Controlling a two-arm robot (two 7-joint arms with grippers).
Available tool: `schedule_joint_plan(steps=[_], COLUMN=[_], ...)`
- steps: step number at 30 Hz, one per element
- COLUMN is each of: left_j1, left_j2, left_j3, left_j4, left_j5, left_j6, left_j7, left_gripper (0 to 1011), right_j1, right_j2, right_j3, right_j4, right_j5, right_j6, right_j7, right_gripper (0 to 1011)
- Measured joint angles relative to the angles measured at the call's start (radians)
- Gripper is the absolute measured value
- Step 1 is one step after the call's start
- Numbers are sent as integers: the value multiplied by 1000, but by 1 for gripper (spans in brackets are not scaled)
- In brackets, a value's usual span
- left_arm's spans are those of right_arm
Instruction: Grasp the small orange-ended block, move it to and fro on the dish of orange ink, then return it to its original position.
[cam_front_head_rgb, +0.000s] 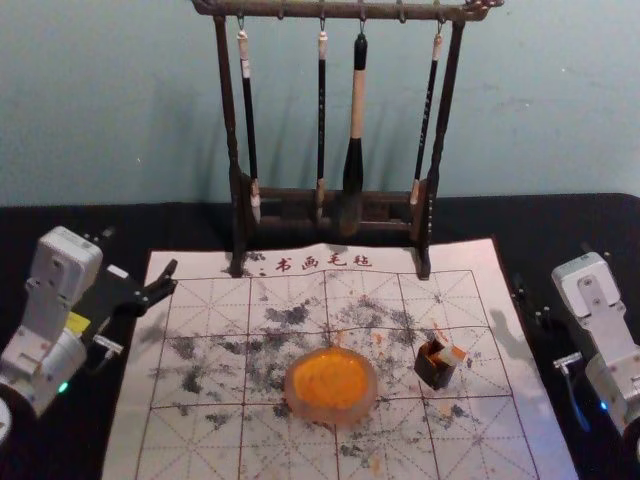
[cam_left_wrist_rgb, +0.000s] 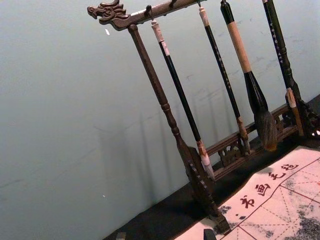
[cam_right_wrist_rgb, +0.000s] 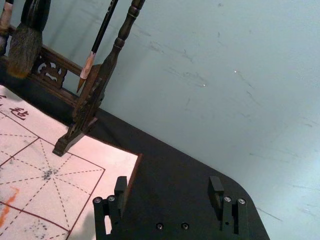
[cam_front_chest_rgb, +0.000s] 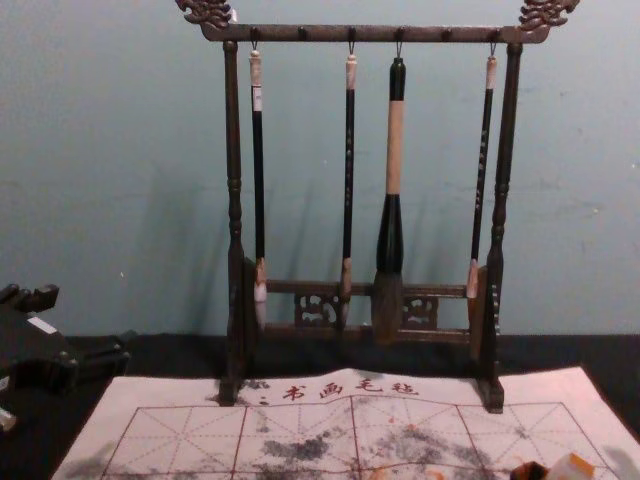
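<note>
One round dish (cam_front_head_rgb: 331, 412) of orange ink (cam_front_head_rgb: 330, 376) is the nearest of the main things, on the printed mat (cam_front_head_rgb: 205, 455). If the block comes down there too hard, or is pushed sideways too strongly, I think the dish may slide and the ink may go over its rim.

A little farther, to the right and apart from the dish, stands the small dark box (cam_front_head_rgb: 434, 371). The small orange-ended block (cam_front_head_rgb: 453, 356) is in it, leaning, with its upper part out. Because of this tilt, a grasp may catch the box wall too and lift or tip the box. Wet ink on the block could also make it slip, and putting it back could fail if it turns in the grip.

The right tool (cam_right_wrist_rgb: 167, 187) is over the table (cam_front_head_rgb: 520, 215), beside the mat's right edge, its fingers apart and holding nothing. It seems the more natural one for this block. The left tool (cam_front_chest_rgb: 88, 322) is parked at the left side, also with fingers apart.

Farthest is the rack (cam_front_head_rgb: 336, 197) with four hanging brushes (cam_front_head_rgb: 357, 105); an arm reaching too far forward might knock them.
</note>
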Motion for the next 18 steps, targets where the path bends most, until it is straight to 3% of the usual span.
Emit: schedule_joint_plan(steps=[18], left_j1=[0], left_j2=[0], left_j3=[0], left_j4=[0], left_j5=[0], left_j6=[0], left_j7=[0], left_gripper=[1001], right_j1=[0], right_j2=[2], right_j3=[-2], right_j4=[-3], right_j5=[0], right_j6=[0], right_j7=[-3], right_gripper=[1003])
